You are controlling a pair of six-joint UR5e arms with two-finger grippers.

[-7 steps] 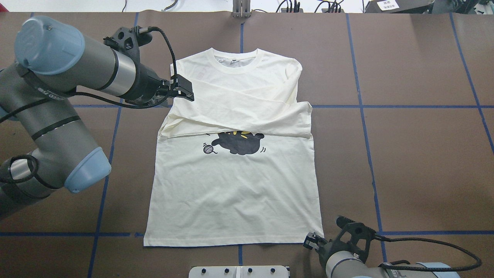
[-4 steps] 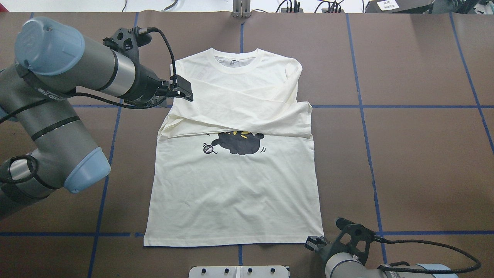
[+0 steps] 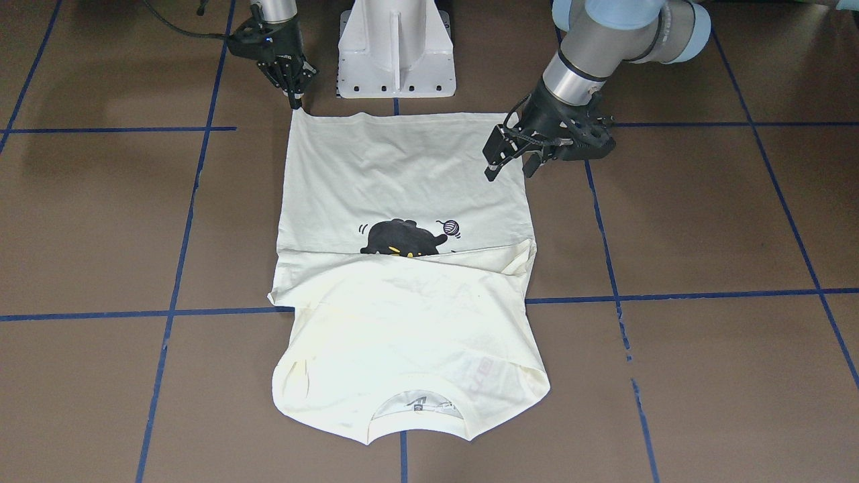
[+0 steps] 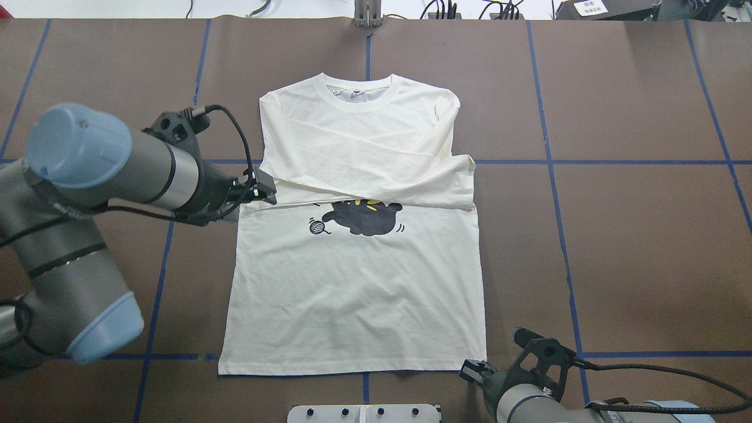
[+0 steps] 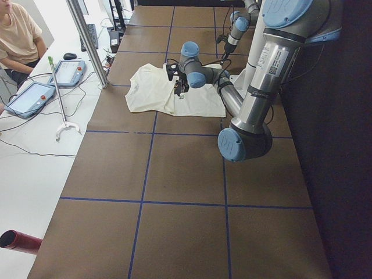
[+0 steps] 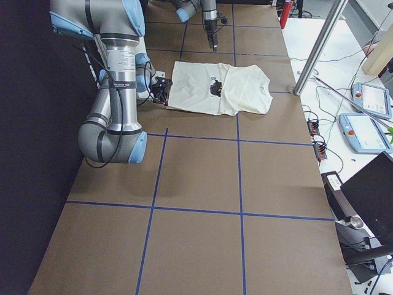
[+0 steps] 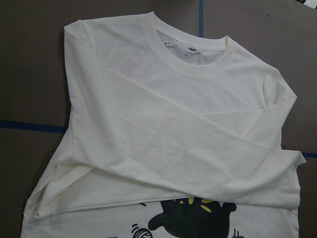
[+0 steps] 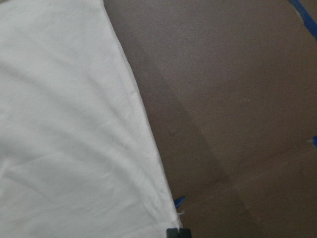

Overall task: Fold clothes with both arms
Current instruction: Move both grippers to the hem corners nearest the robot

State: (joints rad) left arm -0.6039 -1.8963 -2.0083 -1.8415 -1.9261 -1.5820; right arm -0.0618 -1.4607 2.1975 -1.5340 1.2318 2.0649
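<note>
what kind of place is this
Probably a robotics lab: a brown table gridded with blue tape, and what look like teach pendants on a white side bench.

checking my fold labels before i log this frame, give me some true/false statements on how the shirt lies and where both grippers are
1. The shirt lies print side up, with its collar at the end away from the robot. True.
2. Both sleeves are spread out to the sides. False: they are folded across the chest, and one covers the top of the cat print.
3. The left gripper is open by the shirt's side edge. True.
4. The right gripper is at the collar. False: it is at a hem corner, at the shirt's opposite end.
5. The yarn ball shows beside the cat. True.
</note>
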